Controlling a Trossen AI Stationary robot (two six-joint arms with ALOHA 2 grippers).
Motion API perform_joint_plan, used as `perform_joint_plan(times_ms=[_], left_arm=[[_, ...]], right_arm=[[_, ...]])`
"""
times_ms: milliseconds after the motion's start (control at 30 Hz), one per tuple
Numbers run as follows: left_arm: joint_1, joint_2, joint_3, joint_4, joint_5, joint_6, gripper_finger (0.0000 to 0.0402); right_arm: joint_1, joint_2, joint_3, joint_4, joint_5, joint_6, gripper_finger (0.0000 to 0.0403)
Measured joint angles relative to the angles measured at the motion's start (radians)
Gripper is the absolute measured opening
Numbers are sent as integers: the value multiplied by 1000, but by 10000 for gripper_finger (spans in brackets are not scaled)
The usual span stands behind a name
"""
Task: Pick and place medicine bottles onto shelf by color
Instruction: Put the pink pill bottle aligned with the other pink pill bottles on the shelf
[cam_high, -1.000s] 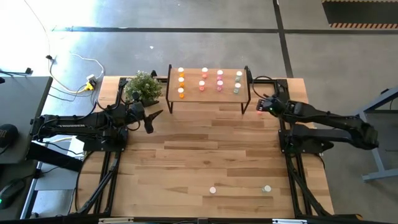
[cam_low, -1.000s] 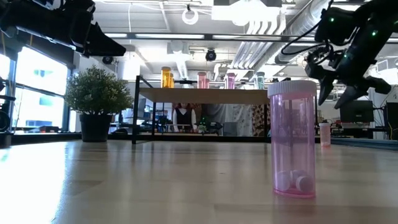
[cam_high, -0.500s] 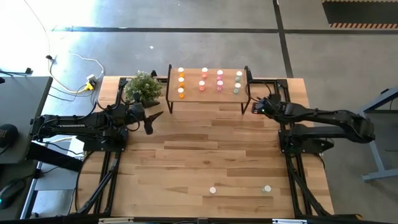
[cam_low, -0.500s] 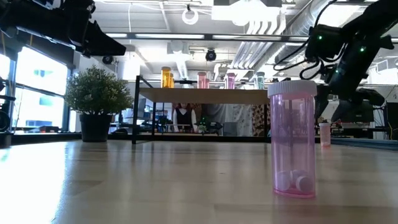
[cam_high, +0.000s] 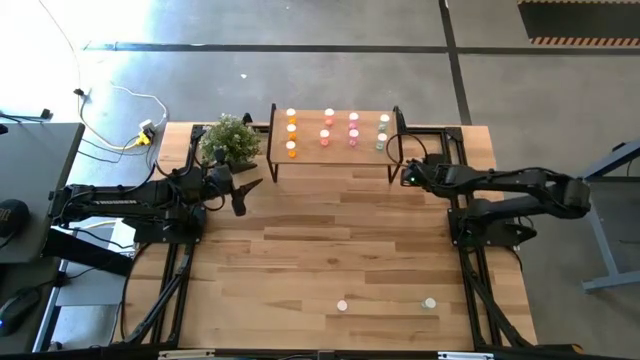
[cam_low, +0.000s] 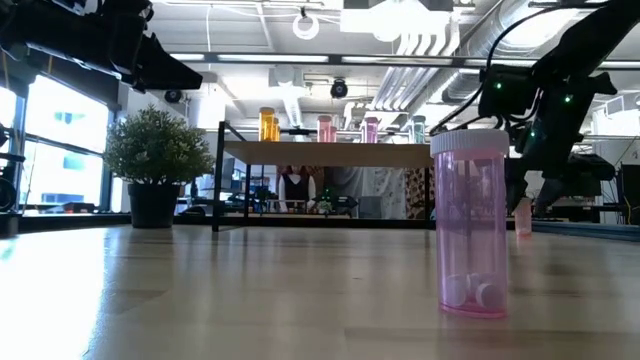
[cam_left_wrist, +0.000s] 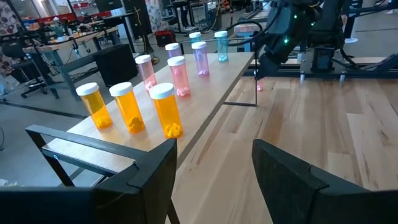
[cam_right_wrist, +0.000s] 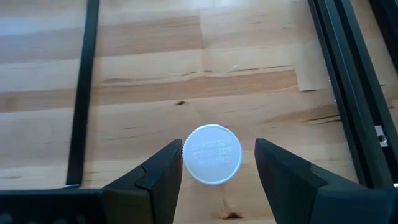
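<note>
Several medicine bottles with white caps stand in rows by colour on the shelf at the table's far side. A light pink bottle stands upright on the table by the shelf's right leg. Its white cap shows between the fingers of my right gripper. That gripper is open and slants down over the bottle, one finger on either side, touching nothing that I can see. My left gripper waits open beside the plant, clear of everything.
A potted plant stands left of the shelf. Two more bottles stand near the table's near edge; one fills the low view's foreground. Black frame rails run along the table's right side.
My right gripper has come down and toward the table's left, tipping farther downward, until its fingers stand around the pink bottle by the shelf's right leg. The bottle has stayed where it was.
</note>
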Motion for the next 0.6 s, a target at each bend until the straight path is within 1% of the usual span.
perform_joint_plan(times_ms=[200, 267, 333, 500, 600], left_arm=[[0, 0, 0, 0, -1, 0, 200], [0, 0, 0, 0, -3, 0, 200], [0, 0, 0, 0, -3, 0, 200], [0, 0, 0, 0, -3, 0, 200], [0, 0, 0, 0, -3, 0, 200]], right_arm=[[0, 32, 0, 10, 2, 0, 192], [0, 36, 0, 12, 10, 0, 186], [0, 36, 0, 13, 12, 0, 172], [0, 36, 0, 13, 12, 0, 122], [0, 36, 0, 13, 13, 0, 102]])
